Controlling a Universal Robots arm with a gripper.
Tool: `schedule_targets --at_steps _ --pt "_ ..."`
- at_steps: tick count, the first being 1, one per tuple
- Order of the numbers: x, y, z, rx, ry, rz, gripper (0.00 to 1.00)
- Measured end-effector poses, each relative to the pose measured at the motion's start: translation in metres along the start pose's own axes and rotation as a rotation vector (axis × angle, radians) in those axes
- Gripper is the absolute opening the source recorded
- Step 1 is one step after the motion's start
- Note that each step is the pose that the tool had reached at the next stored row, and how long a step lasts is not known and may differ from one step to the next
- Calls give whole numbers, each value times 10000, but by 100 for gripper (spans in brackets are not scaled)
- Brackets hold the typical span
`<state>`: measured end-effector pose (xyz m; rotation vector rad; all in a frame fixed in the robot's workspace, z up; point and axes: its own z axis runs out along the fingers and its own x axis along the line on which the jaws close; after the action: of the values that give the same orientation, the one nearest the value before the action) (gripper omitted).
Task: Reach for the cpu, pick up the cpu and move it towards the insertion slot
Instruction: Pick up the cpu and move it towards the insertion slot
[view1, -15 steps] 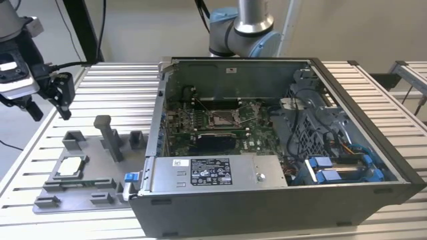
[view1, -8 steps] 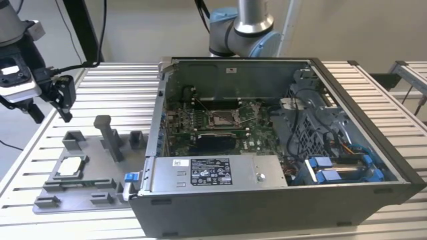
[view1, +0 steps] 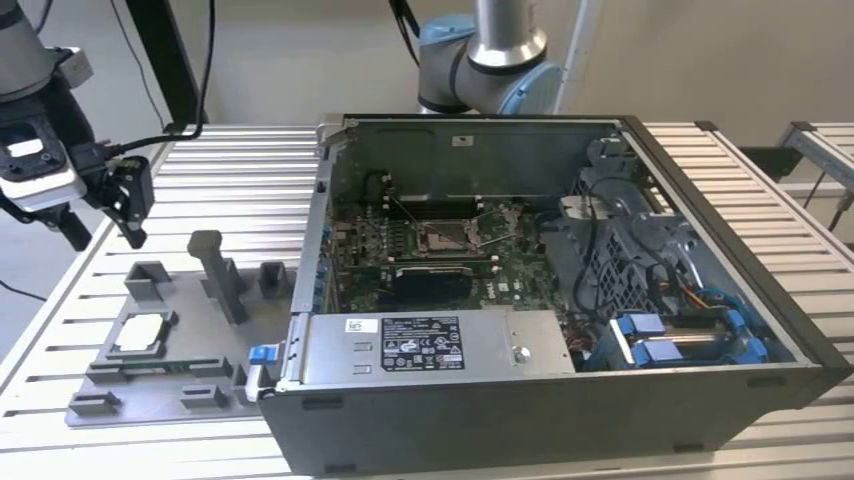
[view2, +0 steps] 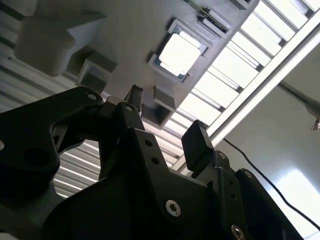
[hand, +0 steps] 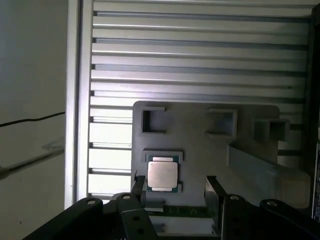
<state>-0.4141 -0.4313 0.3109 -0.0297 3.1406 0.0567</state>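
Spread gripper (hand: 174, 186) held above the cpu (hand: 162, 175).
The gripper's fingers are set apart with nothing between them. The cpu lies silver face up in a recess of the grey tray (hand: 200, 145), just below the gripper and untouched. The insertion slot (view1: 445, 237) is well apart from the gripper, inside the open computer case (view1: 534, 430) on the desk (view1: 227, 160).
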Motion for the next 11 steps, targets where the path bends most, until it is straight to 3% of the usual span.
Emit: schedule_targets --at_steps 11 --pt "1 -3 77 0 0 0 100"
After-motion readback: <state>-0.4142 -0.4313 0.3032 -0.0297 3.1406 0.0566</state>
